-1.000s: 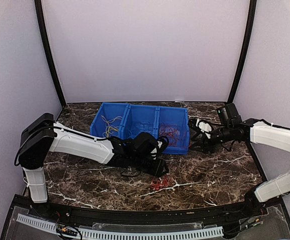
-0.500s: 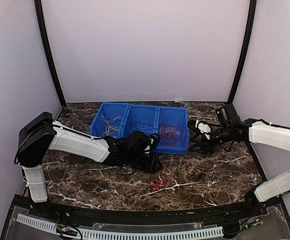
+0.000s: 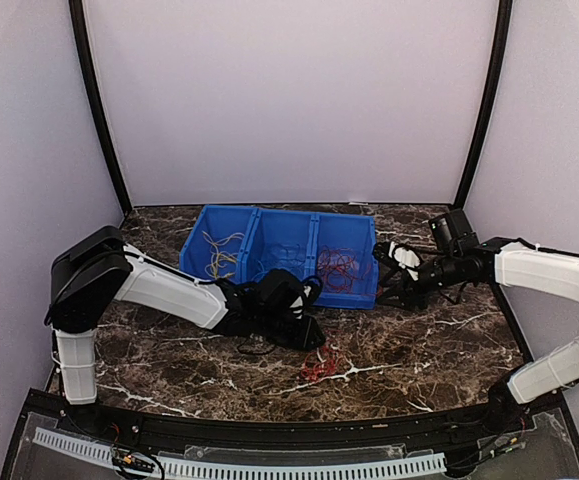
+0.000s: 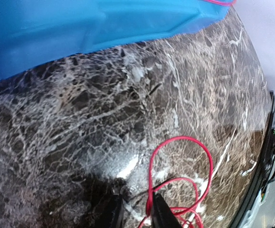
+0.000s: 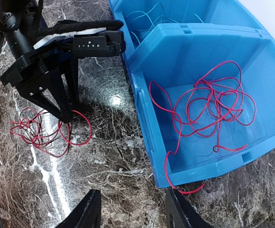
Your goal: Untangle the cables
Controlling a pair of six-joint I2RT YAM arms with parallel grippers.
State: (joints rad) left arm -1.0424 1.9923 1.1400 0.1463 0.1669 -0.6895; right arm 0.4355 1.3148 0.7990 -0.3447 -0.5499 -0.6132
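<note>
Red cables [image 5: 37, 133] lie in a loose knot on the marble desk [image 3: 419, 350], near side of the blue bin [image 5: 146, 118]. More red [image 5: 208, 104] sits in the bin's right compartment, blue cables [image 5: 146, 19] in the middle one, yellow [image 3: 219, 250] in the left.

Left tool [image 5: 67, 116]: tips down at the far edge of the knot, one red loop running between them. The wrist view shows a narrow gap, so we cannot tell if the strand is pinched or only straddled.

Right tool [image 5: 133, 211]: fingers well apart, empty, hovering beside the bin's right end, well clear of the knot.

Risks, as we judge them:
- A lift on one strand may drag the whole knot up, or cinch it tighter, since nothing pins the rest.
- The wire is thin, so it may slip out of the tips.
- The tips are at desk level, so pressing lower would scrape the marble.

In the way: the bin's front wall stands just beyond the left tool. One red strand [image 5: 168, 166] hangs over that wall onto the desk and could snag a passing tool.
</note>
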